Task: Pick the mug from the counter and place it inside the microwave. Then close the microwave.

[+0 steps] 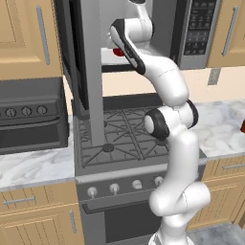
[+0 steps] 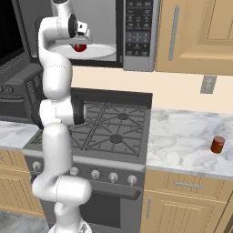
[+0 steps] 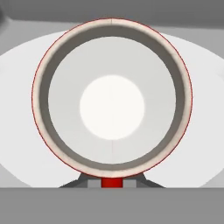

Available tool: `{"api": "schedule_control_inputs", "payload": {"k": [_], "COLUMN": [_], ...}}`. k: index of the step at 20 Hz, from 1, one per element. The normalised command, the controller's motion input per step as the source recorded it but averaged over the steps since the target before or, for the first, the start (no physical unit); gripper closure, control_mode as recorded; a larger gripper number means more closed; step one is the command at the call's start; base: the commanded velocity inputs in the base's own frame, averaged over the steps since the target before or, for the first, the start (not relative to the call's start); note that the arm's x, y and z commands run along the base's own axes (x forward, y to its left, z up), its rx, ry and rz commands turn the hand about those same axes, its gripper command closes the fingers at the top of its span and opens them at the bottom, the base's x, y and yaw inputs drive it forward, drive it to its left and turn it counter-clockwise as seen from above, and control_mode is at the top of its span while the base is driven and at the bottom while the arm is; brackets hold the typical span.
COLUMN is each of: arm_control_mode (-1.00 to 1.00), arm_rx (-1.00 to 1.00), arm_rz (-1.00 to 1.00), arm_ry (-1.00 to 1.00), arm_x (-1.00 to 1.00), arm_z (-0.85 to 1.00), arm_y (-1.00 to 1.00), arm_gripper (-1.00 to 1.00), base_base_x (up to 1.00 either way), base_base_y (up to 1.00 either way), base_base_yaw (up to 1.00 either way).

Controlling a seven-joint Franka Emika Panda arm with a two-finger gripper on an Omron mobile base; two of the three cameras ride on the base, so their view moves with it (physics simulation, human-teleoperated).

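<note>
1. Nearest you, the stove (image 2: pixel 113 125) sits between two stretches of marble counter (image 2: pixel 182 143), and a small dark red can (image 2: pixel 218 144) stands on the right stretch.
2. Above the stove, your arm reaches up into the open microwave (image 2: pixel 136 34), whose door (image 1: pixel 86 62) hangs wide to the left.
3. Inside, the gripper (image 2: pixel 82 40) is clamped on the handle of the red mug (image 3: pixel 111 98).
4. The mug sits upright over the white round plate (image 2: pixel 102 52).
</note>
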Motion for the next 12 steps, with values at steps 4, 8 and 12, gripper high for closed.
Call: {"api": "schedule_control_inputs", "payload": {"k": [4,8,12], "arm_control_mode": [-1.00,-1.00,-1.00], "arm_rx": [0.00,0.00,0.00], "arm_rz": [0.00,0.00,0.00], "arm_ry": [0.00,0.02,0.05], "arm_x": [0.16,0.05,0.00], "arm_z": [-0.03,-0.13,-0.23], "arm_y": [0.05,0.01,0.00], "arm_gripper": [1.00,1.00,1.00], "base_base_x": [0.00,0.00,0.00], "base_base_y": [0.00,0.00,0.00], "base_base_yaw": [0.00,0.00,0.00]}}
